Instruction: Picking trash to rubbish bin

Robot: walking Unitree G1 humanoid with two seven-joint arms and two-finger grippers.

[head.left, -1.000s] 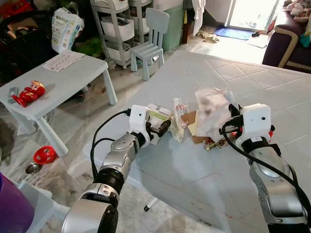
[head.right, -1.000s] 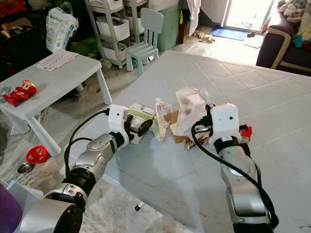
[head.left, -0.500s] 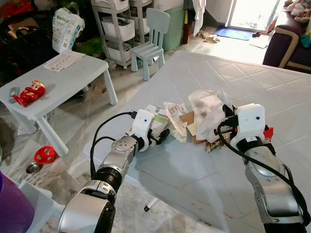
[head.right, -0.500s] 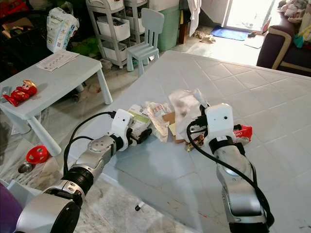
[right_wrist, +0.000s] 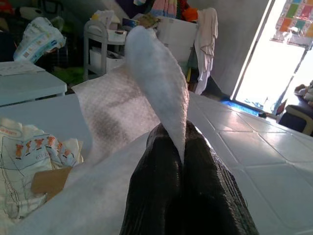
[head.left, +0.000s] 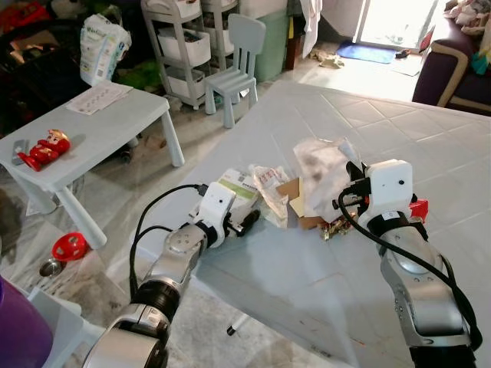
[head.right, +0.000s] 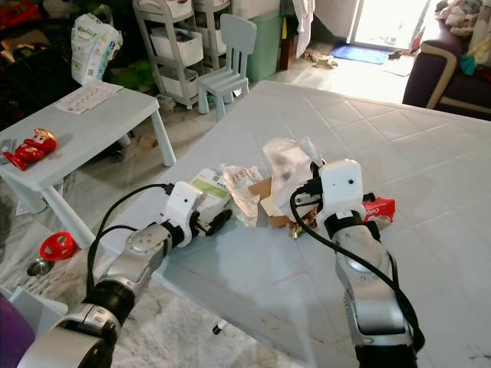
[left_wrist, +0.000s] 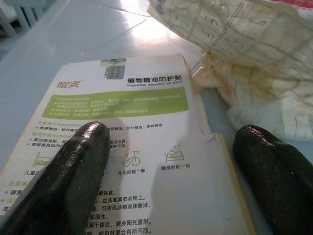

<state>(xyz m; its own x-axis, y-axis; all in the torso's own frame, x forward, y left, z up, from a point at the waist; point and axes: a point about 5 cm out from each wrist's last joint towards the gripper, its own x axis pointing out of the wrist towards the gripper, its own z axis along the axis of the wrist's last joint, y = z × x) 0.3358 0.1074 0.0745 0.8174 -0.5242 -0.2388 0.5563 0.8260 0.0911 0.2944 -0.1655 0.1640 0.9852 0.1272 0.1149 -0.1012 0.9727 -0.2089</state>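
Observation:
A heap of trash lies on the pale tiled mat (head.left: 322,276): a white and green printed box (head.left: 235,188), a crumpled clear wrapper (head.left: 270,189), brown cardboard (head.left: 291,189) and a red packet (head.left: 417,208). My left gripper (head.left: 249,221) is open low over the box's near end. In the left wrist view one finger (left_wrist: 73,171) rests on the box (left_wrist: 137,103) and the other lies past its edge. My right gripper (right_wrist: 183,161) is shut on a white bubble-textured sheet (head.left: 322,162), held up above the heap.
A low white table (head.left: 115,123) with a red toy (head.left: 44,146) stands on the left. A red ball (head.left: 67,245) lies on the floor under it. Behind are a pale child's chair (head.left: 238,69) and a shelf cart (head.left: 184,34). A sofa (head.left: 453,69) is at far right.
My left gripper has sunk lower and back toward the mat's near edge, onto the box. The crumpled wrapper has slumped down. My right gripper has moved a little with the sheet.

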